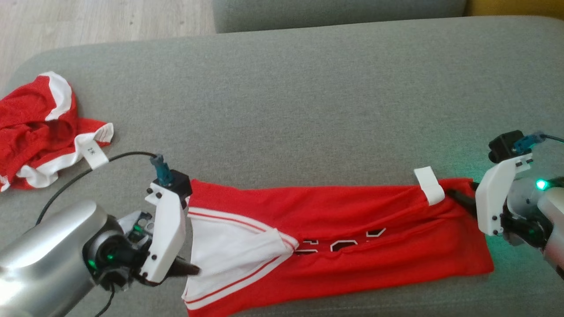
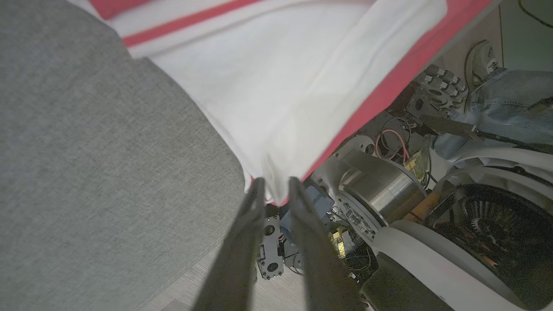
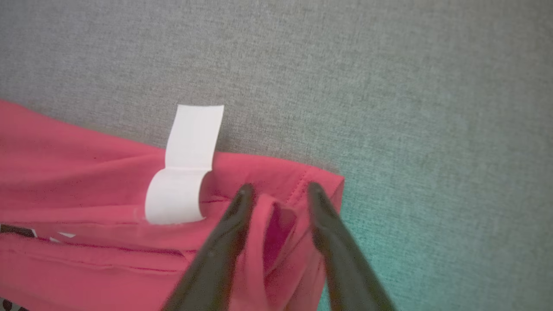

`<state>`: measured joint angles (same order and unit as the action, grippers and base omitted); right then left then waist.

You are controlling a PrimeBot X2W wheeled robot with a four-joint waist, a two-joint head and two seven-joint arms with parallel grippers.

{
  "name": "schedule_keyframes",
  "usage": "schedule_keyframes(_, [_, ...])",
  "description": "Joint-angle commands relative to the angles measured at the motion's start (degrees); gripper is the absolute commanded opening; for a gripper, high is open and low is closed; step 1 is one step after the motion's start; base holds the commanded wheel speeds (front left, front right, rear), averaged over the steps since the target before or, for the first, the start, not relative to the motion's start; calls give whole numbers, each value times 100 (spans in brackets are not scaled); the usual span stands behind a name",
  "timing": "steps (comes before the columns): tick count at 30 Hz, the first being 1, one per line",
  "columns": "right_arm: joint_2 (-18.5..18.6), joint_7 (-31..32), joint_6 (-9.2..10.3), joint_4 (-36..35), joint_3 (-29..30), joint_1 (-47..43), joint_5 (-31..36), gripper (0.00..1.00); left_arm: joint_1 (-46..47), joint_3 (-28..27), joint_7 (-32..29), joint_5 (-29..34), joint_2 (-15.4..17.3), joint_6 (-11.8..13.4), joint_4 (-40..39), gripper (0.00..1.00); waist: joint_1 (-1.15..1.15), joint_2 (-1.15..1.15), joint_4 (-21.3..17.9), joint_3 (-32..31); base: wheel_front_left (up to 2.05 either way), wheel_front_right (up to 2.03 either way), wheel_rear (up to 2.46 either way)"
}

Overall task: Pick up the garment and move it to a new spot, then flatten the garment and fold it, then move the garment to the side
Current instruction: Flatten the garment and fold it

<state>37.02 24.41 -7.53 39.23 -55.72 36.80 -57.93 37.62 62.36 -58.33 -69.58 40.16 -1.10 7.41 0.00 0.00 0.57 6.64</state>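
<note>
- red garment (image 1: 352, 246) in the lower middle of the head view, laid out long and fairly flat on the grey sofa cushion (image 1: 308, 110), white-trimmed end at the lower left, white tag (image 1: 429, 185) at its upper right edge.
- left jaws at the lower left of that view, at the outer corner of the white panel; in the left wrist view, narrowly parted with the tip of the cloth between the fingertips (image 2: 258, 190); cannot tell whether pinching it or merely bracketing it.
- right jaws at the right edge of the head view, at the opposite corner; in the right wrist view, clearly spread, a raised ridge of red cloth loose between them, nothing gripped.
- one arm at each end, likely for lengthwise tension, to smooth out wrinkles before the next fold.
- judged stage: flattening about done, long sides already folded in toward the middle; a few creases left near the lettering.
- white corner overhanging the cushion's front edge in the left wrist view, so some risk of a slide off.
- second red and white garment (image 1: 39, 127) crumpled at the upper left, well apart, probably set aside.
</note>
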Motion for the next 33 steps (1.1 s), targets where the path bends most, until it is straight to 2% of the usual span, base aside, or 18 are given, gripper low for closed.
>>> schedule_keyframes(1, [233,20,4,-114,-19,-63,-30,100,179,-279,42,39,163,-41,-75,100,0,0,-14,-27,0,0,0])
schedule_keyframes(5, [308,180,4,-186,-96,-49,-95,100,203,-286,124,86,140,-100,-1,100,0,0,-44,-143,0,0,0])
schedule_keyframes(9, [471,87,4,-409,-8,35,-148,100,294,-427,389,153,151,-156,-53,100,0,0,-45,-273,0,0,0])
schedule_keyframes(12, [587,-231,4,-638,216,87,-170,100,345,-611,760,235,152,-146,-188,100,0,0,-30,-385,0,0,0])
schedule_keyframes(15, [658,-871,4,-871,575,98,-95,100,376,-892,1470,509,167,-23,-370,100,0,0,-16,-477,0,0,0])
schedule_keyframes(18, [602,-1634,4,-975,1044,-50,10,100,281,-1188,2428,959,163,342,-511,100,0,0,5,-565,0,0,0])
schedule_keyframes(21, [425,-2396,4,-1016,1596,-325,160,100,47,-1451,3412,1420,122,885,-627,100,0,0,26,-626,0,0,0])
schedule_keyframes(25, [47,-3294,4,-925,2419,-756,529,100,-486,-1909,4710,1733,24,1676,-807,100,0,0,23,-704,0,0,0])
schedule_keyframes(29, [-470,-3750,4,-953,3221,-1292,1008,100,-1171,-2349,5903,1814,-157,2265,-1029,100,0,0,35,-751,0,0,0])
schedule_keyframes(33, [-1024,-3892,4,-1277,4079,-1981,1636,100,-1783,-2691,6864,1846,-336,2613,-1095,100,0,0,70,-775,0,0,0])
